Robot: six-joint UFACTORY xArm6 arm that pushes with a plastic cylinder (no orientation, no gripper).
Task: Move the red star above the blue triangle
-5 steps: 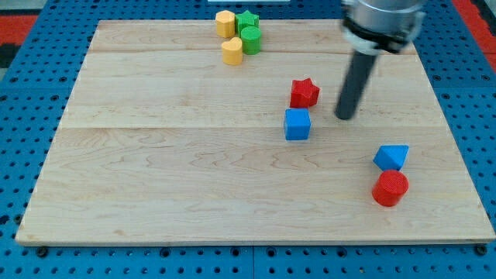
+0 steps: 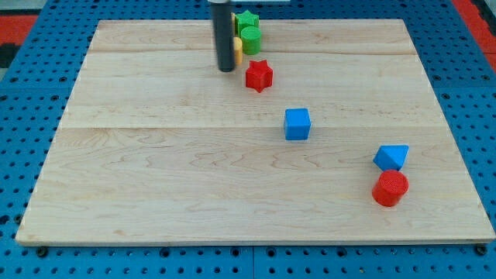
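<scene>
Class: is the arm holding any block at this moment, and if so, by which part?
Nothing is held. The arm ends in a plain rod; my tip rests on the board just to the view's left of the red star, with a small gap between them.

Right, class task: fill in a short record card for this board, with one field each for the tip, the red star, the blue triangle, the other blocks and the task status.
tip: my tip is just left of the red star, a small gap between them
red star: upper middle of the board, up-left of the blue cube
blue triangle: at the view's lower right, touching the red cylinder below it
top cluster: green star, green cylinder, yellow block partly hidden by the rod
status: star far from the triangle, not yet above it
</scene>
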